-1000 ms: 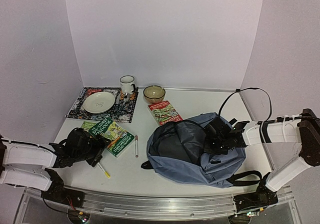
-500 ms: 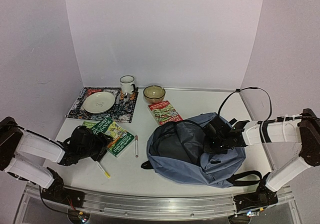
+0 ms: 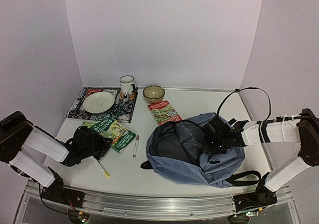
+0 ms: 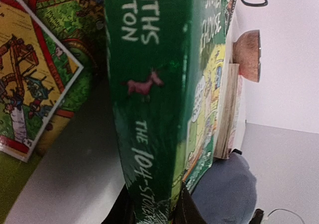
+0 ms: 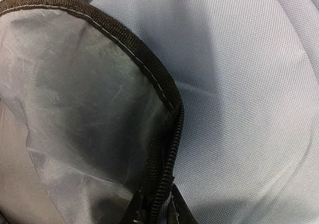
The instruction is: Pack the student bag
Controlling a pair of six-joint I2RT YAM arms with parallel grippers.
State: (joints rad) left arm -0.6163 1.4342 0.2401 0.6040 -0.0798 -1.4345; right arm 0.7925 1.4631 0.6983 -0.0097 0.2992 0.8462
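Nearest, low in the top view, a yellow pen (image 3: pixel 101 167) lies on the white surface (image 3: pixel 209 104), at the lower left. Just above it, the left hand (image 3: pixel 103 144) reaches in from the left edge. In the left wrist view its dark fingers (image 4: pixel 187 214) sit on both sides of the spine of a green book (image 3: pixel 115 130). It looks like the hand is squeezed onto the book, though only the finger tips show at the bottom of that view. A white pen (image 3: pixel 135 146) lies just right of the book.

The student bag (image 3: pixel 189 159) is the big grey-blue thing lying on the surface at the lower right of the middle. Its top is unzipped, and the dark inside shows. The right hand (image 3: pixel 210 143) comes in from the right and rests on the bag. In the right wrist view it is pinched tight on the black zipper edge of the bag's mouth.

Farther back, another green book (image 3: pixel 88 125) peeks out on the left, partly under the first one. A red book (image 3: pixel 164 112) lies flat just above the bag. Behind these, at the upper left of the surface, a patterned mat (image 3: pixel 124 112) holds a pale plate (image 3: pixel 98 102). A white mug (image 3: pixel 126 84) stands at the mat's back right corner. A brown bowl (image 3: pixel 153 93) sits just right of the mug, near the back wall.
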